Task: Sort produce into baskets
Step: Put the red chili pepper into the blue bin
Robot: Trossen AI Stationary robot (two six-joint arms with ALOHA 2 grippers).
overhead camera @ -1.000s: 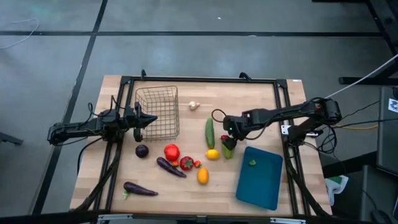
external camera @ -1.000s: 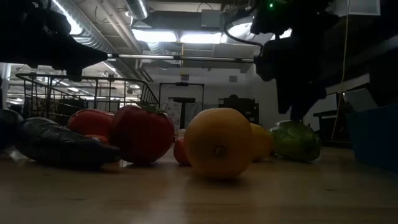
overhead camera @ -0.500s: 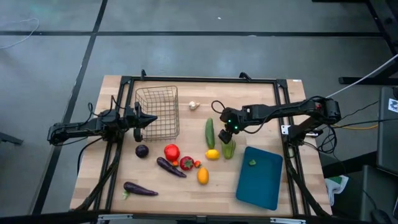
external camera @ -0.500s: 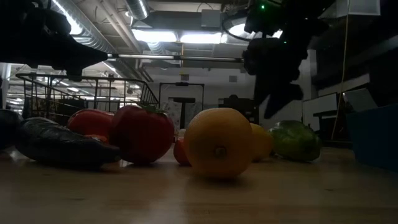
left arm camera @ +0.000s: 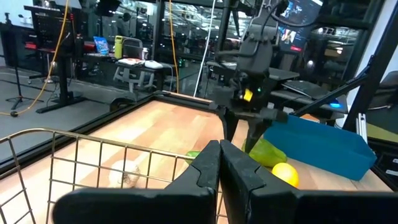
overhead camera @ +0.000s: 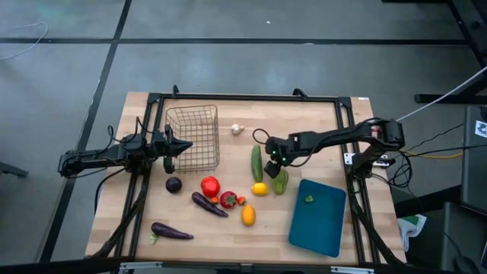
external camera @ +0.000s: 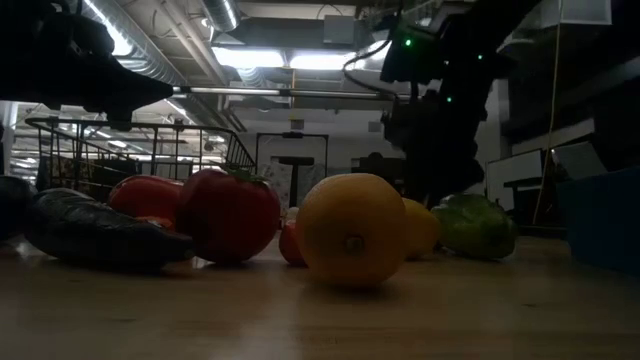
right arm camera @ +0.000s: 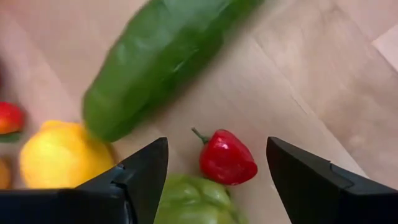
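My right gripper (overhead camera: 272,166) is open and points down over the middle of the table. In the right wrist view its fingers (right arm camera: 216,146) stand on either side of a small red pepper (right arm camera: 227,158) without touching it. The pepper lies on the wood between the green cucumber (right arm camera: 161,56), the yellow lemon (right arm camera: 62,162) and the green pepper (right arm camera: 193,202). My left gripper (overhead camera: 186,144) is shut and empty, hovering over the silver wire basket (overhead camera: 192,137). The teal tray (overhead camera: 318,217) lies at the near right with a small green piece (overhead camera: 308,199) on it.
Garlic (overhead camera: 238,129) lies beside the basket. A red tomato (overhead camera: 210,185), a red fruit (overhead camera: 228,200), an orange-yellow fruit (overhead camera: 248,215), a round purple piece (overhead camera: 174,184) and two long eggplants (overhead camera: 208,204) (overhead camera: 171,231) lie toward the near left. A black frame rims the table.
My right gripper has gone toward the table's left edge and down, from beside the green pepper to over the small red pepper next to the cucumber. The produce has stayed where it was.
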